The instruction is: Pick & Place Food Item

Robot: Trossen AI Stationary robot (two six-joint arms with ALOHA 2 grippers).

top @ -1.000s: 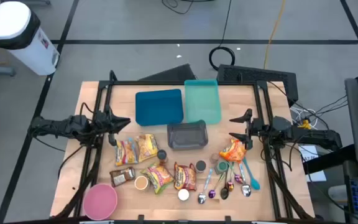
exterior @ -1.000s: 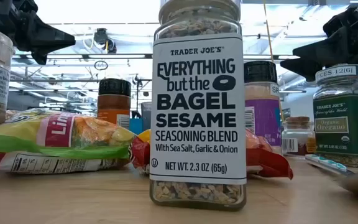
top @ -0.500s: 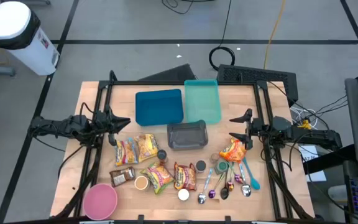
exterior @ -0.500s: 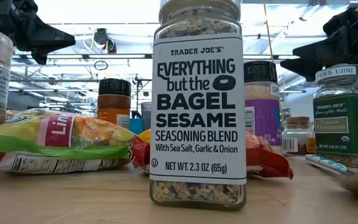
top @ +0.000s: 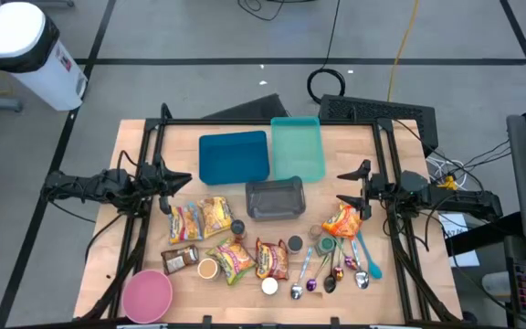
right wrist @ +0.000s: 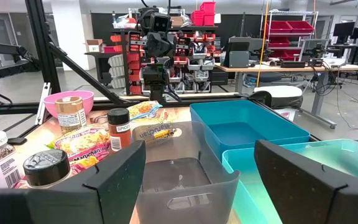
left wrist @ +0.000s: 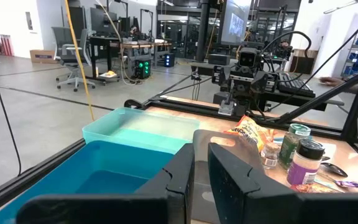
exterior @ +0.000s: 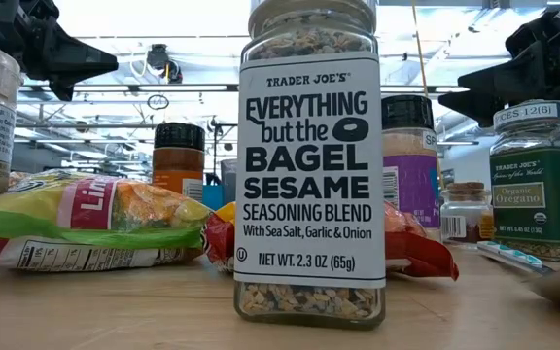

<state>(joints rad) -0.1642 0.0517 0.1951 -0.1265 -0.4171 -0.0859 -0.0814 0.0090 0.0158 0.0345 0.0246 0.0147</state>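
You see the tabletop [top: 135, 137] carrying a blue bin [top: 234, 157], a teal bin [top: 298, 148] just beside it and a grey bin [top: 275, 198] in front of them. Near the front edge lie a pink bowl [top: 147, 294], noodle packs [top: 201, 217], spice jars [top: 269, 286] and spoons [top: 363, 265]. An orange snack bag [top: 341, 221] lies just below the right gripper [top: 353, 185], whose jaws stand wide open and empty. The left gripper [top: 173, 183] hovers at the left side, jaws nearly closed, holding nothing.
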